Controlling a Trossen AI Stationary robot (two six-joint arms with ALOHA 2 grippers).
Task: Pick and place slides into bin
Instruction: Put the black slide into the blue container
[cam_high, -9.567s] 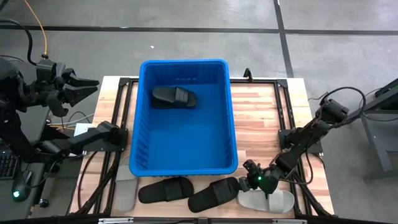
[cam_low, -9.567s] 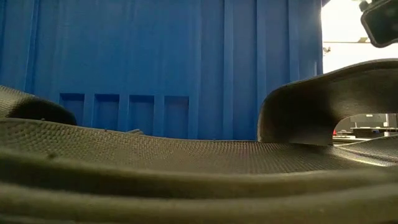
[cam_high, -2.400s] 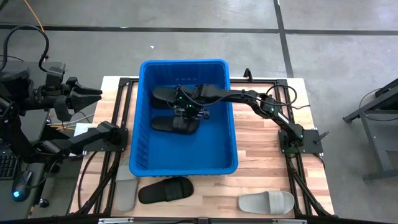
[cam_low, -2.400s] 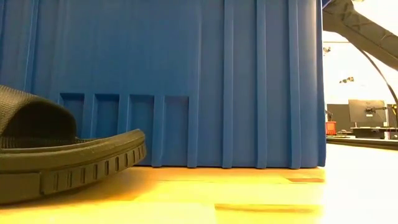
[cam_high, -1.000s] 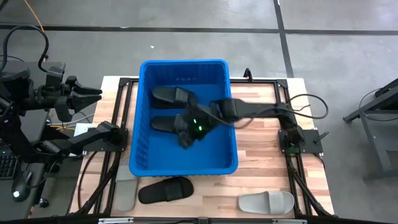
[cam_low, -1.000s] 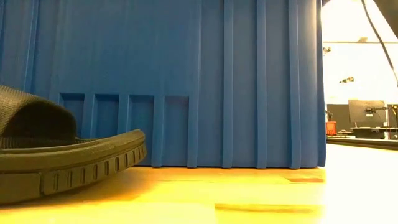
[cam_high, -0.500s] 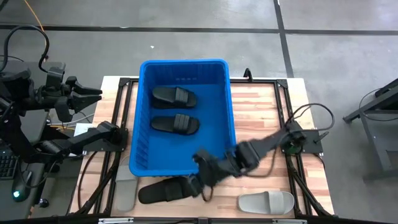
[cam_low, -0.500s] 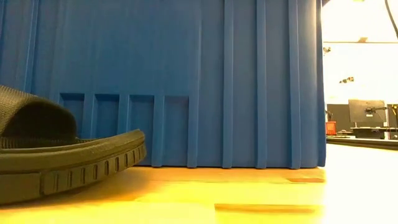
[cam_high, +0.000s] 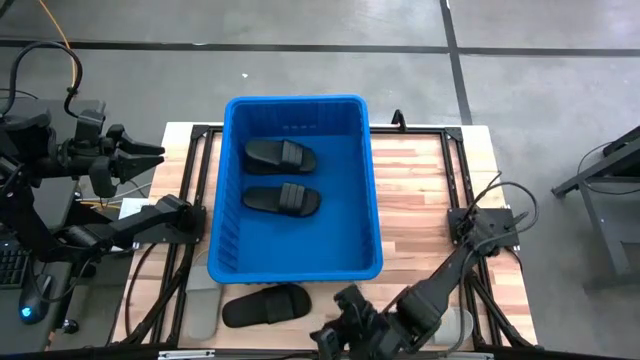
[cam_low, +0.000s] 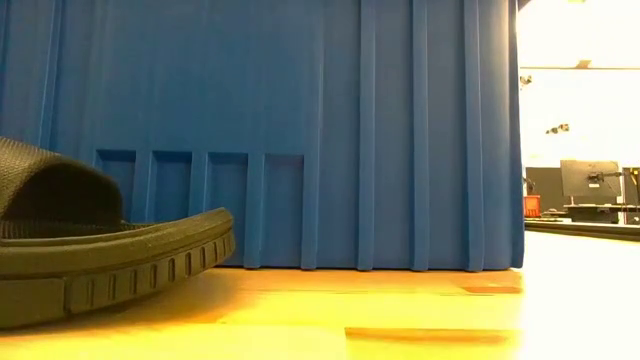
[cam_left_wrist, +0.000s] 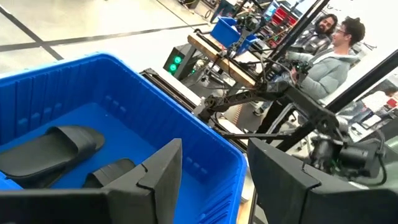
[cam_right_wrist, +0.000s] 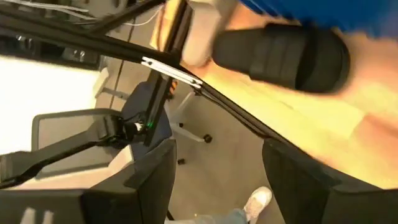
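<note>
Slides: two black slides (cam_high: 282, 176) are seen lying inside the bin (cam_high: 295, 265); a third black slide (cam_high: 265, 304) lies at the tabletop's (cam_high: 420, 190) near edge.
Bin: set mid-tabletop.
Right gripper (cam_high: 335, 338): near edge, jaws apart, empty.
Left gripper (cam_high: 150, 150): beyond left edge, jaws apart.
Room: grey floor (cam_high: 300, 60); two people (cam_left_wrist: 333, 46) are seen beyond.

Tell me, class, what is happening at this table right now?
A two-armed robot is loading slides into a blue bin. Two black slides lie inside it. The right gripper, open and empty, is at the table's front edge beside a black slide on the table. The left gripper waits, open, off the table's left side.
</note>
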